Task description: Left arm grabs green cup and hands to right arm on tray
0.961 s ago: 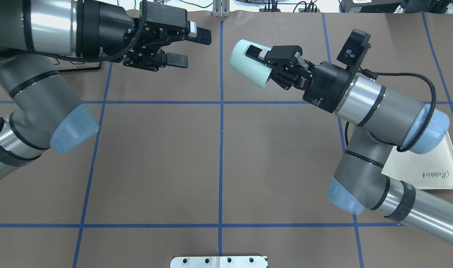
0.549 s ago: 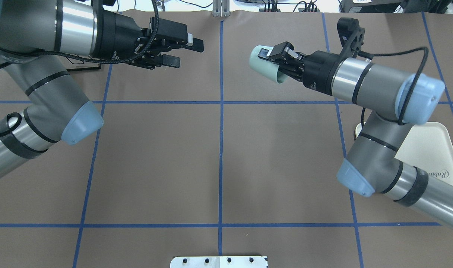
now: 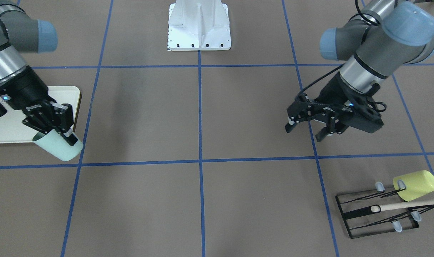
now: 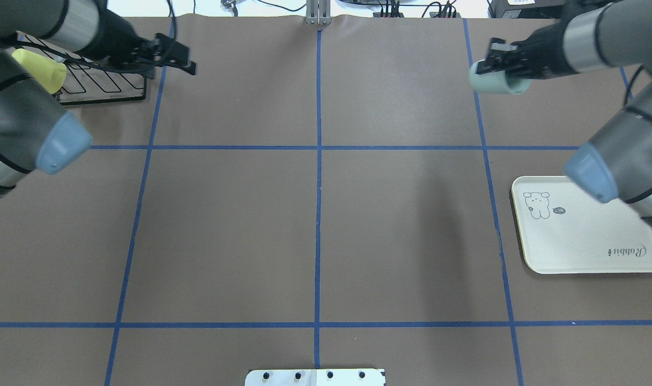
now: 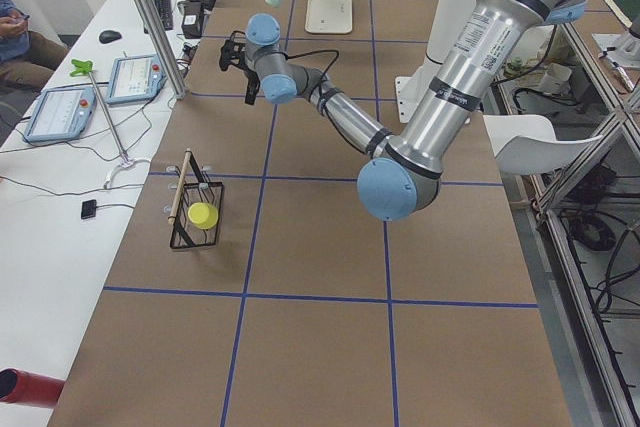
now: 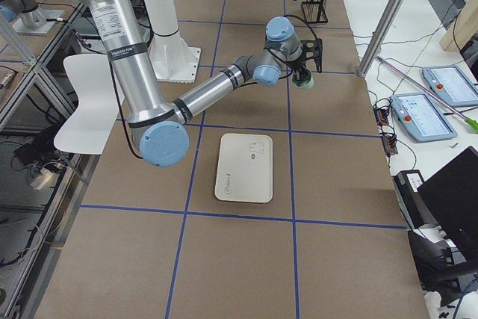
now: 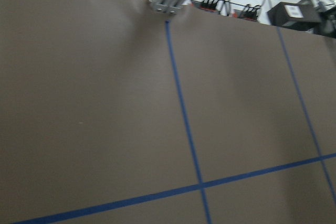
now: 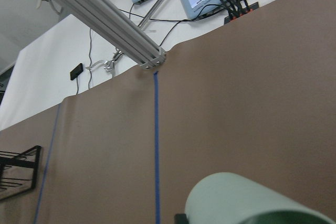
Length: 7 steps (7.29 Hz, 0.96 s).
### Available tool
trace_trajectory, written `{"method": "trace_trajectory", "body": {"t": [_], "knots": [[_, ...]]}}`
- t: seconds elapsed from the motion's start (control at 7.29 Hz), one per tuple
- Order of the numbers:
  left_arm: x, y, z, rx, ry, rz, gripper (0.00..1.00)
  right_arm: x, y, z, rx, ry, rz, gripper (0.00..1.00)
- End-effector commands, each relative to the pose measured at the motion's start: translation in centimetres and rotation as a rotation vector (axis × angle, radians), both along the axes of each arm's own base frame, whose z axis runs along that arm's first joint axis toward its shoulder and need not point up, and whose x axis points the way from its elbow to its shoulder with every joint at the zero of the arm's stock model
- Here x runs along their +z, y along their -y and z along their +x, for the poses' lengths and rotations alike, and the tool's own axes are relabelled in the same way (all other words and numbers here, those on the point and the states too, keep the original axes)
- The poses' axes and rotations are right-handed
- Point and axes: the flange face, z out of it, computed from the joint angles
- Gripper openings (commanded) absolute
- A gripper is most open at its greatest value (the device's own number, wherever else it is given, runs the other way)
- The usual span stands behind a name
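Front-facing view first: your right pincer (image 3: 56,132) is clamped on the green cup (image 3: 61,149), with one finger down the outside wall and the other seemingly inside the mouth. The cup hangs tilted, base down and outward, above the table (image 3: 202,107). From here it looks just off the corner of the tray (image 3: 13,132). Across the table your left pincer (image 3: 304,132) hangs with its jaws spread and nothing between them. The yellow-green cup (image 3: 415,185) lying on the wire rack (image 3: 377,216) is not yours.

Overhead now: the cup shows near the table's far edge, well apart from the tray, whose bunny and lettering are both in plain sight. That closeness in the front view is likely an effect of the cup's height, so go by this view for the carry ahead.

Side views: both put the cup aloft beyond the tray, but it is too small to read the grip.

Right wrist: only the cup's pale wall along the bottom edge, a dark fingertip beside it. Left wrist: table and blue tape, with a metal post, cables and devices beyond the edge.

Handling, by my read: it's a light, stiff, smooth plastic tumbler, not fragile but slippery, and the taper could let a wall grip slide. The rim pinch suits it. Set it down base first and gently, or it may tip.
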Motion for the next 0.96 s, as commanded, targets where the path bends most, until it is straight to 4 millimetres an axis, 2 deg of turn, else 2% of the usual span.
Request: {"method": "trace_trajectory", "body": {"t": [0.0,0.14,0.27,0.41,0.55,0.69,0.82], "knots": [[10.3,0.4,-8.9,0.037,0.185,0.087,1.0,4.1,0.5,6.3,-0.114,-0.196,0.011,0.0],[12.8,0.6,-12.6,0.042,0.244,0.083,1.0,5.0,0.6,8.1,-0.178,-0.286,0.015,0.0],[13.3,0.7,-16.3,0.066,0.315,0.03,1.0,5.3,0.2,9.4,-0.249,-0.356,0.029,0.0],[13.6,0.0,-18.7,0.089,0.372,-0.014,1.0,6.3,-0.2,11.1,-0.305,-0.408,0.049,0.0],[15.6,-0.8,-21.8,0.071,0.388,-0.063,1.0,8.0,-0.9,12.7,-0.334,-0.436,0.064,0.0],[21.8,-3.2,-25.7,0.034,0.394,-0.192,1.0,9.4,-1.8,13.5,-0.348,-0.447,0.062,0.0],[26.8,-5.0,-30.6,0.006,0.369,-0.222,1.0,10.3,-3.3,14.0,-0.357,-0.452,0.063,0.0]]}}
